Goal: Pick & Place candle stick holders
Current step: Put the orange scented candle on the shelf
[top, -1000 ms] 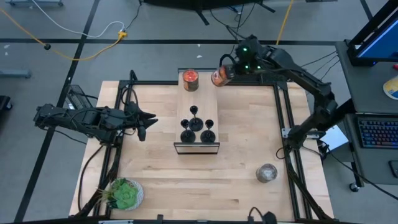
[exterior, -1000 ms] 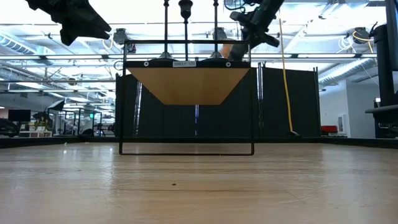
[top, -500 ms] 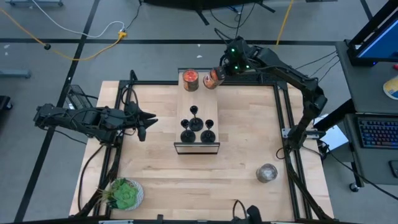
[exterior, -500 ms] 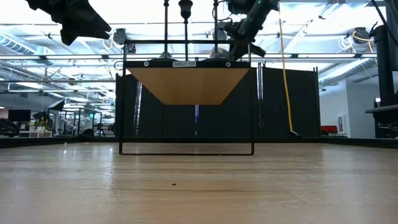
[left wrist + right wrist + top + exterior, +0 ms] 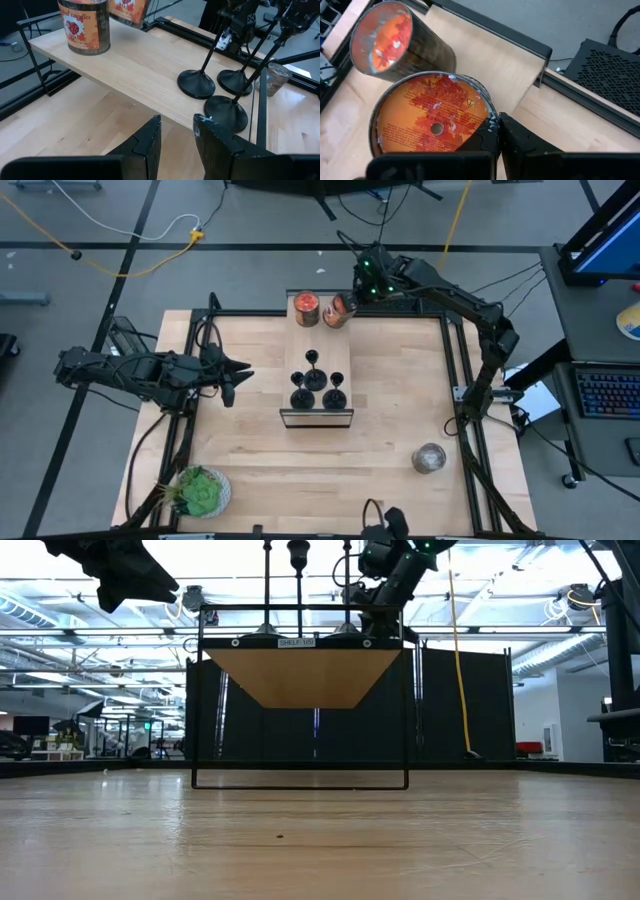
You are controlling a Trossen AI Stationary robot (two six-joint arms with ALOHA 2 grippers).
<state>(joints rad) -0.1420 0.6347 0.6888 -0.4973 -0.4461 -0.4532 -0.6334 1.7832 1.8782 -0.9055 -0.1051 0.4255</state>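
Currently the right gripper [image 5: 350, 300] is at the far end of the raised wooden shelf [image 5: 318, 355], its fingers clamped on the rim of a red-orange candle jar [image 5: 338, 309] that it carries tilted. A second red-orange jar [image 5: 306, 305] stands upright on the shelf just beside the carried one; in the right wrist view the two jars [image 5: 432, 117] [image 5: 395, 40] appear almost touching. The three black candle stick holders [image 5: 316, 385] stand grouped on the near half of the shelf, well apart from both jars, round bases close together [image 5: 212, 92]. The left gripper [image 5: 232, 372] hovers over the table left of the shelf, fingers [image 5: 147, 142] slightly parted and holding nothing, aimed toward the holders. A clear greyish glass jar [image 5: 429, 457] sits on the table [image 5: 250, 460] near the right front corner. A green leafy plant [image 5: 198, 491] sits at the left front corner. Nothing lies between the left gripper and the shelf
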